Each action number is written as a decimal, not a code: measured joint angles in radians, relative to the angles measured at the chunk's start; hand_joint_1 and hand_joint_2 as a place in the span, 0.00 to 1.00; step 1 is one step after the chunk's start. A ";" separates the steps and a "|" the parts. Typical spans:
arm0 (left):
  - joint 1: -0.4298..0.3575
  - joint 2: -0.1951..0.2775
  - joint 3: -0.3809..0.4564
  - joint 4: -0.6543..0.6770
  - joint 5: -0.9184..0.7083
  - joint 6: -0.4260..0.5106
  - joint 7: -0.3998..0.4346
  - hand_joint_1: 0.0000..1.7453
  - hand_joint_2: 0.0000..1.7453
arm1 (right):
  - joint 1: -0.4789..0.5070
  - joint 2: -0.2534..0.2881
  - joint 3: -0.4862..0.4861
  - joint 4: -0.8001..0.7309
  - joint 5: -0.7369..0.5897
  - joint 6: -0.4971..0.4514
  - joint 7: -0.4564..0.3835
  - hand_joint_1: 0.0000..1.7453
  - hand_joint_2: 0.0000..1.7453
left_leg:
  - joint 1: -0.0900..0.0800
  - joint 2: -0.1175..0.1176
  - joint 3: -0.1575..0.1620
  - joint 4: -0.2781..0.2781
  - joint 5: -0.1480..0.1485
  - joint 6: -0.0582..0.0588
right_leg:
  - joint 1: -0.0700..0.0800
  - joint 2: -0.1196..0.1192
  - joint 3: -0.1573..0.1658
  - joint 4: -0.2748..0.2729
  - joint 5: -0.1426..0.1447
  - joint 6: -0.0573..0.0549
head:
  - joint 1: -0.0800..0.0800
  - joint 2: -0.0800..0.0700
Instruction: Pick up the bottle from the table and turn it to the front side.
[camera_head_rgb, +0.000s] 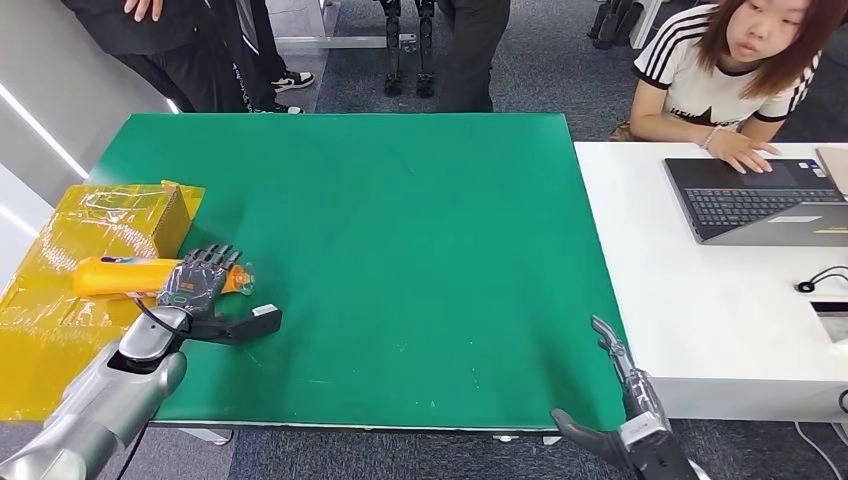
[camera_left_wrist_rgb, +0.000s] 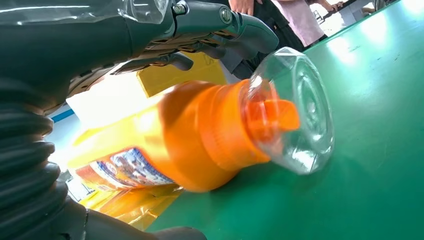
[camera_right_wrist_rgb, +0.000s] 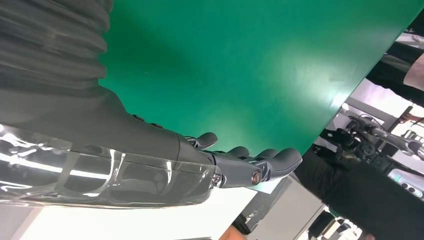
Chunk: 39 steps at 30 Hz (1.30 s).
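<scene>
A: How many bottles are there?
B: One orange bottle (camera_head_rgb: 125, 276), lying on its side under the fingers of the left hand (camera_head_rgb: 200, 283).
A: And hands?
B: Two robot hands; the right hand (camera_head_rgb: 625, 400) is well apart from the bottle, at the green table's (camera_head_rgb: 400, 230) near edge.
A: Anything else?
B: One yellow box (camera_head_rgb: 120, 225) just beyond the left hand, one laptop (camera_head_rgb: 760, 200) far past the right hand, and one seated person (camera_head_rgb: 735, 70) behind it.

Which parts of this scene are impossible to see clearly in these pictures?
- Orange bottle: in the head view the left hand covers part of its body.
- Bottle label: blurred in the left wrist view, unreadable.
- Right hand: cut by the head view's bottom edge.
- Laptop: cut off by the right edge.
</scene>
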 joint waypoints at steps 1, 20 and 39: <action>0.000 0.000 0.000 0.000 0.004 0.000 0.000 0.00 1.00 | 0.000 -0.001 0.001 0.000 -0.001 0.000 0.000 0.00 1.00 | 0.000 0.000 0.000 0.000 0.000 0.000 | 0.000 0.000 0.000 0.000 0.000 0.000 | 0.000 0.000; 0.227 -0.100 0.125 -0.338 0.393 0.389 -0.253 0.00 1.00 | -0.005 -0.006 0.015 0.004 -0.022 -0.003 0.001 0.00 1.00 | 0.000 0.000 0.000 0.000 -0.002 -0.001 | 0.000 0.000 0.000 -0.001 -0.001 0.001 | 0.000 0.000; 0.344 -0.333 0.298 -0.645 0.616 0.410 -0.586 0.00 1.00 | -0.043 0.011 0.077 0.041 -0.102 -0.119 -0.101 0.00 1.00 | -0.001 0.000 0.000 0.001 -0.004 0.000 | -0.001 0.000 0.000 -0.001 -0.002 0.001 | 0.000 0.000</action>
